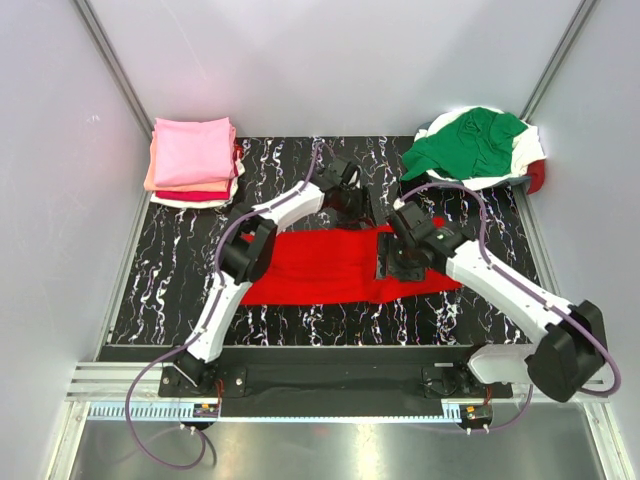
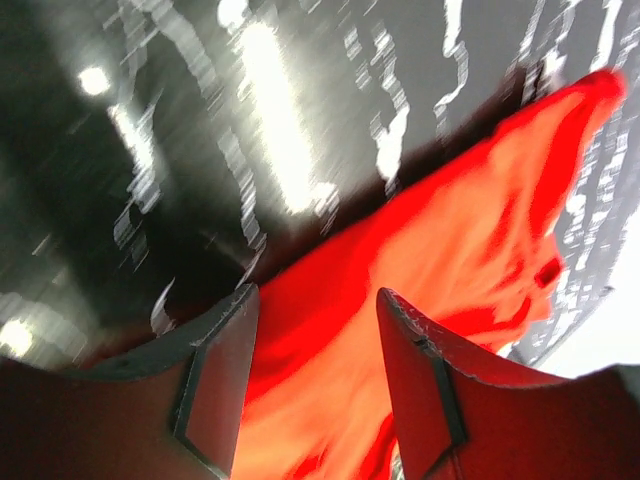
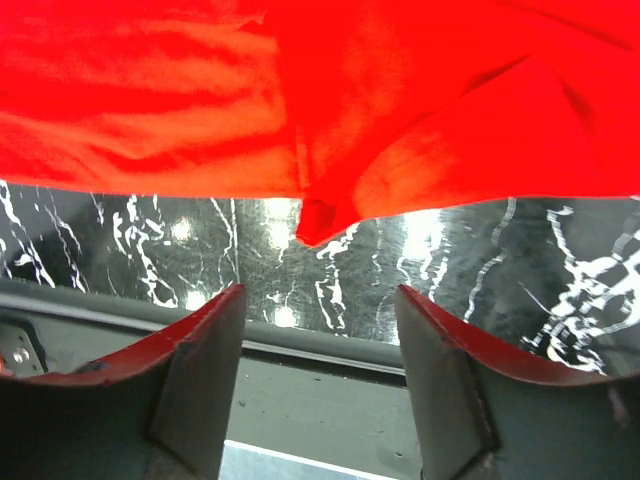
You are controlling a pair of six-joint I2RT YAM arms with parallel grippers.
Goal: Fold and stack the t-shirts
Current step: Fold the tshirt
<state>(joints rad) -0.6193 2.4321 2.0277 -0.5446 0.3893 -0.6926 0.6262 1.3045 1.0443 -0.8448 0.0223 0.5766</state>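
Hovering over bright red t-shirt (image 1: 330,265) laid flat on black marbled table (image 1: 170,270), left gripper (image 2: 317,293) and right gripper (image 3: 320,290) both had jaws apart, empty.

The top view looks steeply down from above the near edge, taking in the whole table (image 1: 300,320). Each wrist view sits low and close, peering out between its own jaws; all three share the bright red t-shirt (image 1: 330,265) mid-table.
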